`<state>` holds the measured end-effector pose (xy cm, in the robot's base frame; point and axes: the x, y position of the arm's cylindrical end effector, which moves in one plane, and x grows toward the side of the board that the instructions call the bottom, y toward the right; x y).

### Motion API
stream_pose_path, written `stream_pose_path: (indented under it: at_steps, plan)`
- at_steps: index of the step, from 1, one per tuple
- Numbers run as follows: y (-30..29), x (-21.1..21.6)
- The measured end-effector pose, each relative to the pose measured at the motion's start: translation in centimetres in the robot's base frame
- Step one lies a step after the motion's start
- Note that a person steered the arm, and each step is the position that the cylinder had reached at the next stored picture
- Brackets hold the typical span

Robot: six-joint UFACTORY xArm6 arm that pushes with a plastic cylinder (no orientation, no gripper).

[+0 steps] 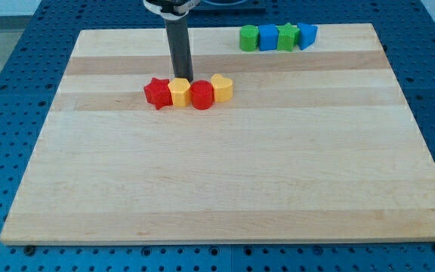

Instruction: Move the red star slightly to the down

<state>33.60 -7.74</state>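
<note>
The red star (156,92) lies left of centre on the wooden board (225,181), at the left end of a touching row. To its right come a yellow block (179,92), a red round block (202,95) and a yellow heart-like block (222,88). My tip (182,78) stands just above the yellow block, at the top edge of the row, up and to the right of the red star.
A second row sits near the board's top edge: a green block (248,38), a blue block (267,37), a green star (286,36) and a blue block (306,35). The board rests on a blue perforated table (6,113).
</note>
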Motion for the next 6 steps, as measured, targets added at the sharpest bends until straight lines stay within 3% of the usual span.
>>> stream_pose_path:
  at_steps: [2,3,6]
  plan:
    - [-3.7,-2.3]
    - [-5.0,-1.5]
    - [-4.9,8.3]
